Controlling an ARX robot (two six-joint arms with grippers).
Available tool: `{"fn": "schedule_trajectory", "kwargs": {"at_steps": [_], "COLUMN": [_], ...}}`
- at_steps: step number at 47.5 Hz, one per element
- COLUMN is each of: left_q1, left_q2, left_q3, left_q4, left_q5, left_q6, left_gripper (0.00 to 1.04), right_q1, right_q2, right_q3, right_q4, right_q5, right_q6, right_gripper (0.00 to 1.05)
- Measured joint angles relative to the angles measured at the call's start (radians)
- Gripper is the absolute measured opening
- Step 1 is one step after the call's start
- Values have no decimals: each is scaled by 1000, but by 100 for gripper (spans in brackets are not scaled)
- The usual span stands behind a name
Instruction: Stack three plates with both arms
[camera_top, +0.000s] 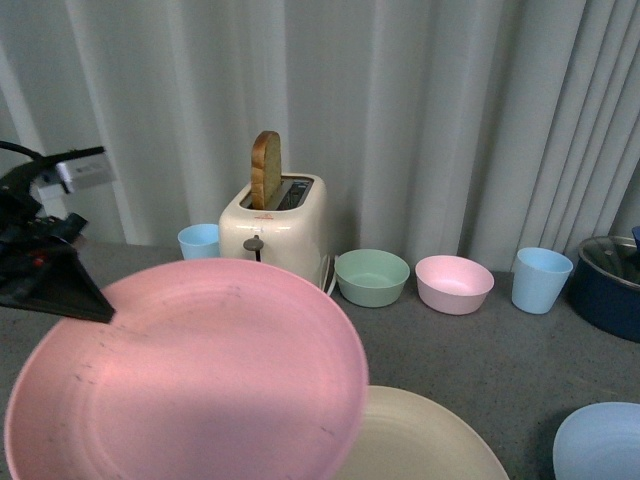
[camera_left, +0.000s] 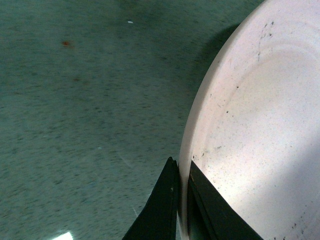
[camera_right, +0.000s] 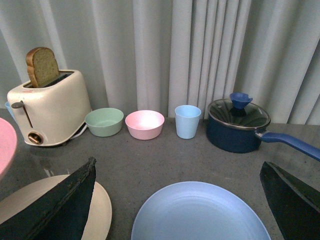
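The left tool (camera_left: 181, 167) clamps the pink plate (camera_top: 200, 380) by its rim, holding it raised before the toaster (camera_top: 285, 235), over the cream plate (camera_top: 420, 445); the right tool (camera_right: 177, 167) hangs spread apart above the blue plate (camera_right: 200, 215).

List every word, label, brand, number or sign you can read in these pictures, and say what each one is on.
No readable text in any view.
Toaster: a faint reddish mark near its top edge, perhaps a logo, too small and blurred to read.
Pink plate: only dark scuff specks, no lettering.
White tag at the far left of the front view: no lettering visible.
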Motion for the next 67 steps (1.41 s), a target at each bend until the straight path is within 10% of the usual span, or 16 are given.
{"fn": "schedule_trajectory", "kwargs": {"at_steps": [29, 67], "left_q1": [-281, -329], "left_q2": [99, 290], "left_q3": [-60, 7], "left_q4": [214, 344], "left_q5": [-89, -164], "left_q6": [-224, -301], "left_gripper": [3, 3], "right_q1": [0, 0], "right_q2": [0, 0], "right_q3": [0, 0], "right_q4": [0, 0], "right_q5": [0, 0], "right_q6": [0, 0], "right_gripper": [97, 97]}}
